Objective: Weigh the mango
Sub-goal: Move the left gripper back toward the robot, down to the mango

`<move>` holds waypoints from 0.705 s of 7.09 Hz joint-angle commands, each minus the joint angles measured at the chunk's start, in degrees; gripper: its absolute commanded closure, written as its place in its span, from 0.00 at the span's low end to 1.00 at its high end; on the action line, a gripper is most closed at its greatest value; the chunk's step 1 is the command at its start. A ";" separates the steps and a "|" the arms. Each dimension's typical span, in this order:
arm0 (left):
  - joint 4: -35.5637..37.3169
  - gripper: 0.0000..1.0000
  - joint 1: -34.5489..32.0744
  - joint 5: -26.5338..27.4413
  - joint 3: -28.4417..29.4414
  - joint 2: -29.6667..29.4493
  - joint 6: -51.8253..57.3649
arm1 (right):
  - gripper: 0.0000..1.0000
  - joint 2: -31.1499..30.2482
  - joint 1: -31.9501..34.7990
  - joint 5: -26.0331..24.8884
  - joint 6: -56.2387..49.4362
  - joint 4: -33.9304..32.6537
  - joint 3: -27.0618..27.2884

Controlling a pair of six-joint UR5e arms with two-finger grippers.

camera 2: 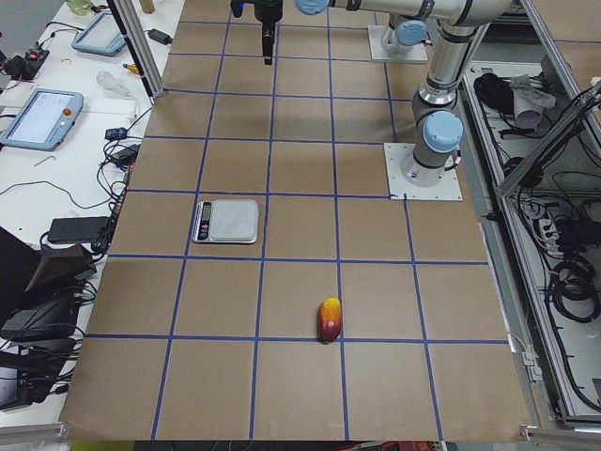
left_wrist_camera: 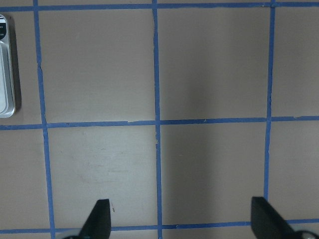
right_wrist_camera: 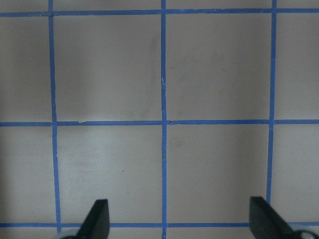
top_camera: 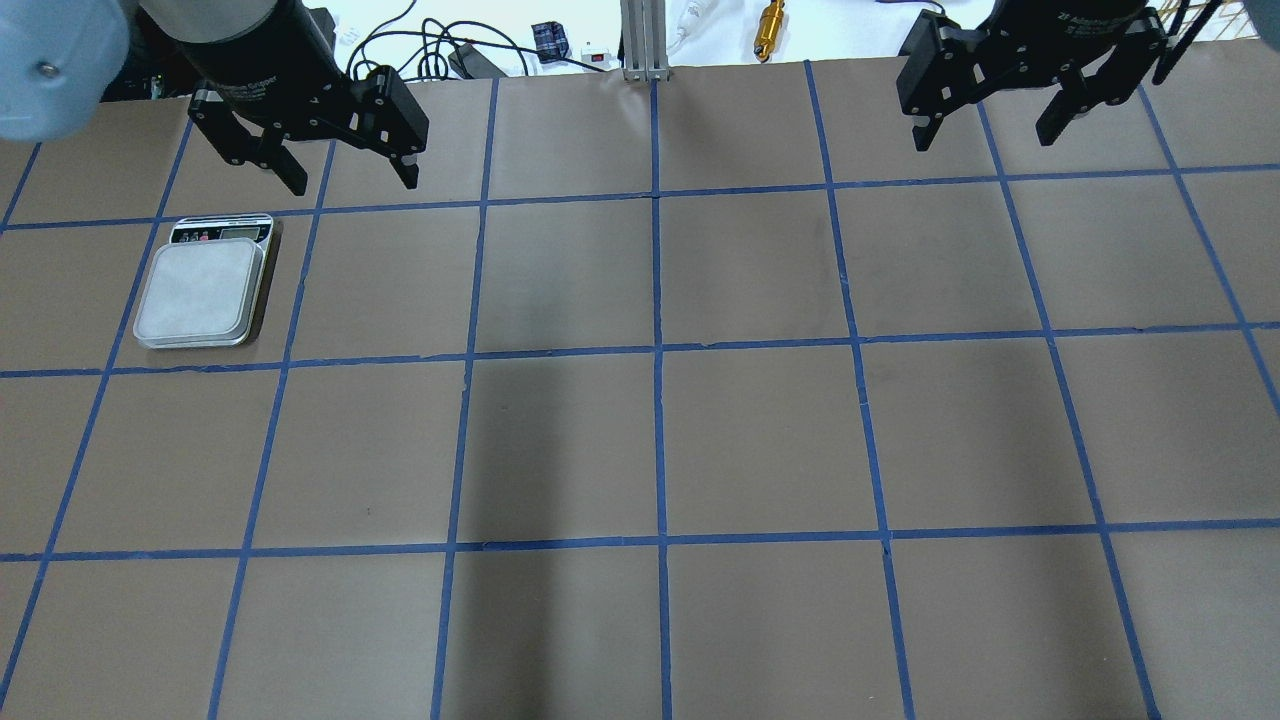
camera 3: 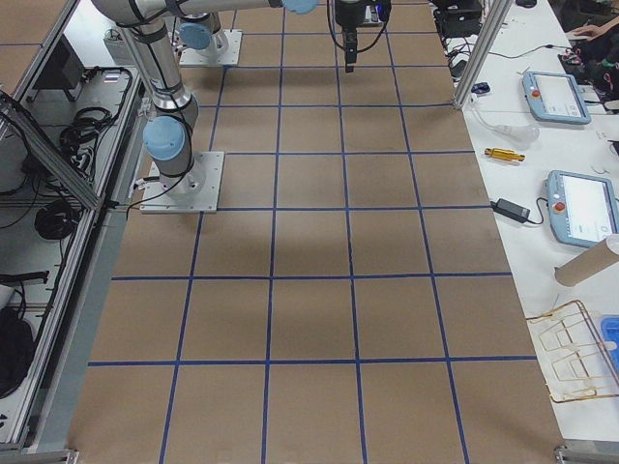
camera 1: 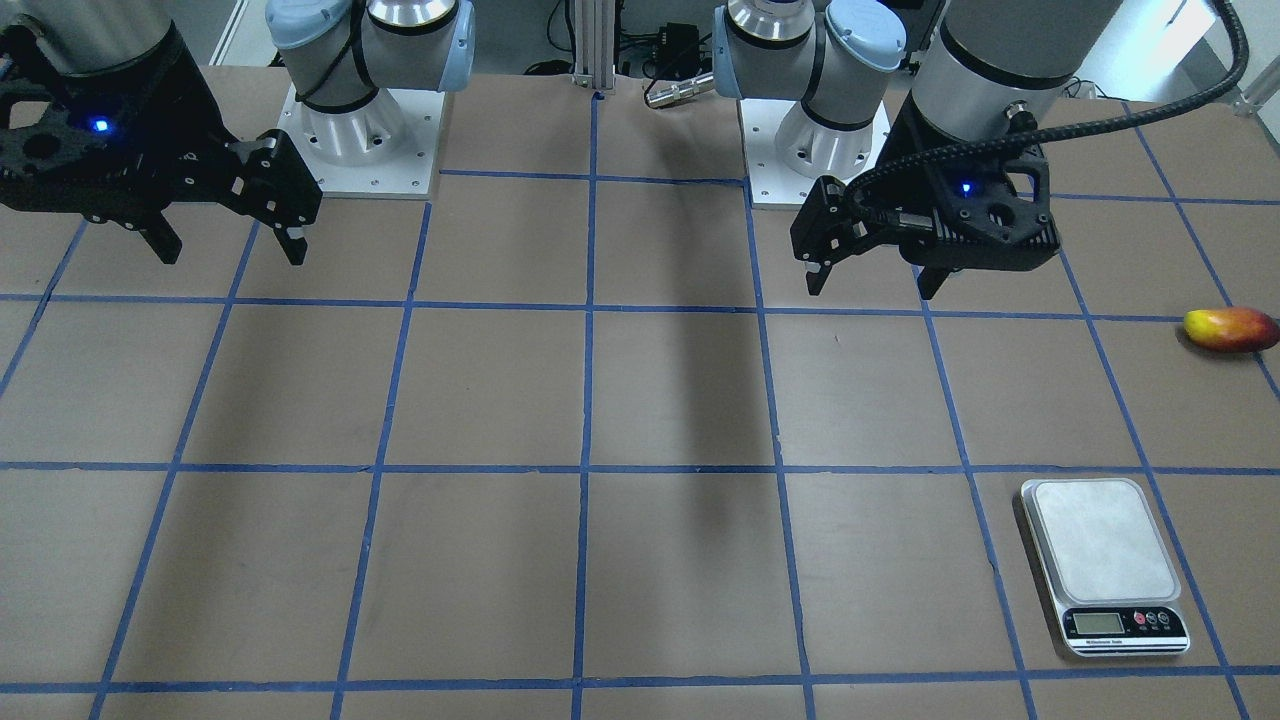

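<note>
On the brown table (camera 1: 480, 390), gridded with blue tape (camera 1: 588, 400), the two arms hang above the surface close to their bases. The left gripper (camera 1: 868, 287) hovers with its fingers spread wide and nothing between them. The right gripper (camera 1: 233, 255), well apart on the other side, is spread the same way and holds nothing. The silver scale (camera 1: 1103, 560) sits flat on the robot's left part of the table. The mango (camera 1: 1230, 329) lies on its side farther left, near the table's end, well apart from the scale and from both grippers.
</note>
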 commanded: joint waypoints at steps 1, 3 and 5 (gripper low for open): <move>0.01 0.00 0.05 -0.01 0.02 0.00 0.10 | 0.00 0.01 -0.02 -0.01 0.00 0.00 0.00; -0.16 0.00 0.40 -0.01 -0.15 0.35 0.45 | 0.00 -0.07 -0.02 -0.01 0.00 0.00 0.00; -2.69 0.00 3.02 0.07 -0.24 1.49 11.02 | 0.00 0.01 0.07 -0.01 0.00 0.00 0.00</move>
